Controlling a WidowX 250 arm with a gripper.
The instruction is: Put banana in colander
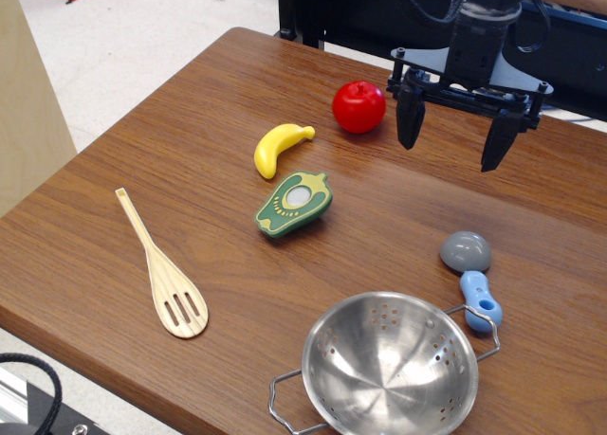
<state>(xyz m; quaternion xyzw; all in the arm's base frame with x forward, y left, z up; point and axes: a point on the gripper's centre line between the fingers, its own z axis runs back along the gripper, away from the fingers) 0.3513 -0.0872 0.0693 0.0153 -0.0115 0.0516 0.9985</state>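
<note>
Starting nearest the camera, we are seeing the colander point(391, 364) sitting empty at the front edge of the table point(190, 151), wire handles out to either side, so nothing is delivered yet. Just beyond its right rim we are noting the grey-and-blue scoop point(471, 274), close enough to matter on the drop. Over on the left the slotted wooden spoon point(161, 269) is lying well clear. Moving back, the toy avocado half point(293, 204) is lying face up, and just behind it the banana point(279, 147) is resting on its side on the bare wood, stem tip pointing toward the red apple point(358, 106). Farthest back, the gripper point(454, 134) is hanging above the table to the right of the apple, fingers spread wide and holding nothing. We are judging this as the approach step (pick not begun). The next move is calling for a shift left across the apple, a descent over the banana's middle with the fingers straddling its narrow width, keeping off the avocado, then a carry forward to the bowl.
</note>
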